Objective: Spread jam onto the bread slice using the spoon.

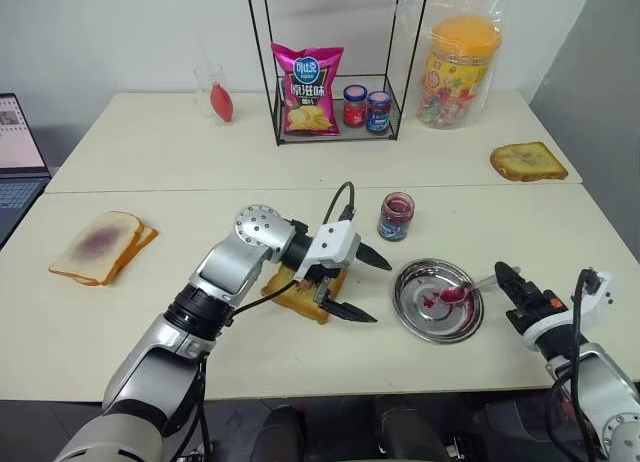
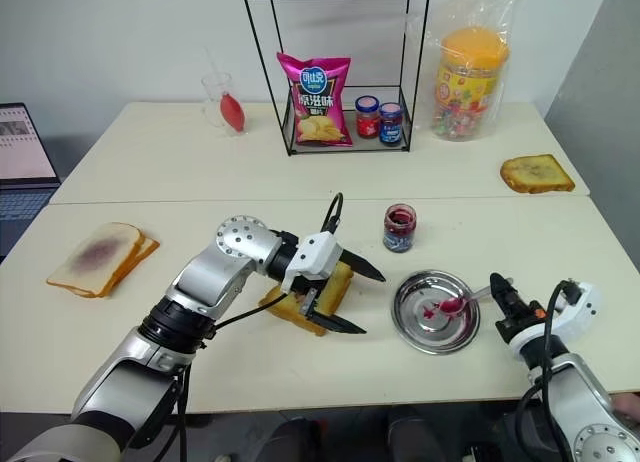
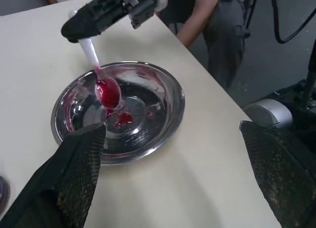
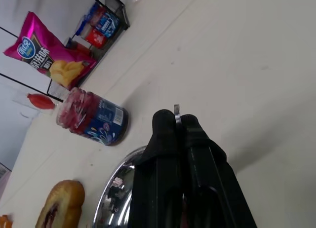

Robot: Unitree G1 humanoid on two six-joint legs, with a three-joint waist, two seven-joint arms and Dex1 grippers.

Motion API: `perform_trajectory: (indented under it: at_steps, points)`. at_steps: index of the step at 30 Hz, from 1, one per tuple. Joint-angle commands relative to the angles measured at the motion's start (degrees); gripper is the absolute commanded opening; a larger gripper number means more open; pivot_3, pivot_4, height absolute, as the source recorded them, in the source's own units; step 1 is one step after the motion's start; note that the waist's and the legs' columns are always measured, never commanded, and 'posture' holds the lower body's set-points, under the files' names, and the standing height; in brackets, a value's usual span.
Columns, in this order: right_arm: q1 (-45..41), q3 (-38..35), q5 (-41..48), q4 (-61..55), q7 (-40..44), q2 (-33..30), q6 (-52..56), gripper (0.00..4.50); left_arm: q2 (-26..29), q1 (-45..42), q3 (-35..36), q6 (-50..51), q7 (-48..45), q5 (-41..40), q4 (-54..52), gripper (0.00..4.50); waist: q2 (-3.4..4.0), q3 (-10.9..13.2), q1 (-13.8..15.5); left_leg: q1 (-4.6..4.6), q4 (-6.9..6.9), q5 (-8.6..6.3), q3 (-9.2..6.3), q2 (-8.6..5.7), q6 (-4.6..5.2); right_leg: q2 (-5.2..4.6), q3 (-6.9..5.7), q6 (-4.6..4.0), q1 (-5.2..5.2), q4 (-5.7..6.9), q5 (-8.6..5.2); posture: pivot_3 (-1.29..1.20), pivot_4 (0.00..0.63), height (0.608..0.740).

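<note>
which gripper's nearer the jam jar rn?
Left. The left gripper hangs open over the bread slice, just beside the jam jar; the right gripper sits beyond the steel plate, holding the spoon.

bread slice: partly hidden by left pincer | laptop: cut off

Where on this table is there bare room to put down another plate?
Bare tabletop lies between the pale bread slices and the left gripper, and between the wire rack and the jam jar. Around the steel plate, spoon and right gripper it is crowded.
</note>
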Motion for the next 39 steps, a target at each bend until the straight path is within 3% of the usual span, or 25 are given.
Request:
perform_trajectory:
  at_steps: [1,4,5,19,24,39]
  points:
    - [1.0,1.0,-1.9,0.9,3.1,-1.0,-1.7,0.03,-0.2,0.1,1.9,-2.1,2.3,1.2,0.0,4.5,0.0,0.0,0.0,0.0,0.0,0.0,0.0,0.0,0.0,0.0,0.0,0.0,0.01,0.0,0.0,0.0,0.15,0.74]
    - [1.1,1.3,-2.5,2.3,4.8,-1.8,-2.3,0.03,-0.2,0.1,2.3,-3.9,4.7,2.8,1.4,4.5,0.0,0.0,0.0,0.1,-0.01,0.0,0.0,0.0,0.0,0.0,0.0,0.0,0.11,-0.01,0.0,0.0,0.15,0.74]
    - [1.1,1.3,-2.4,2.6,5.2,-2.2,-2.5,0.47,-0.3,0.1,2.8,-3.8,5.2,2.7,1.7,4.5,0.0,0.0,0.0,0.21,-0.01,0.0,0.0,0.0,0.0,0.0,0.0,0.0,0.22,-0.03,-0.01,0.0,0.15,0.74]
    - [1.4,1.6,-3.3,4.0,7.2,-4.1,-3.1,3.2,0.8,-0.3,5.2,-4.9,5.6,2.3,3.4,4.5,0.0,0.0,0.1,0.32,-0.03,0.0,0.0,0.0,0.0,-0.01,0.01,-0.02,0.33,-0.04,-0.02,0.0,0.15,0.74]
    - [1.3,2.4,-3.8,3.6,7.6,-4.9,-2.9,4.43,1.4,-0.3,5.9,-5.0,5.1,2.0,3.8,4.5,0.0,0.0,0.1,0.32,-0.03,0.0,0.0,0.0,0.0,-0.01,0.0,-0.02,0.33,-0.04,-0.02,0.0,0.15,0.74]
    - [2.4,-1.1,-3.0,4.9,9.9,-11.8,-1.3,4.47,3.5,-1.1,9.7,-4.9,7.2,2.1,4.9,4.5,-0.01,0.0,0.1,0.31,-0.04,0.0,0.01,0.0,0.0,-0.01,0.01,-0.02,0.33,-0.04,-0.03,0.0,0.15,0.74]
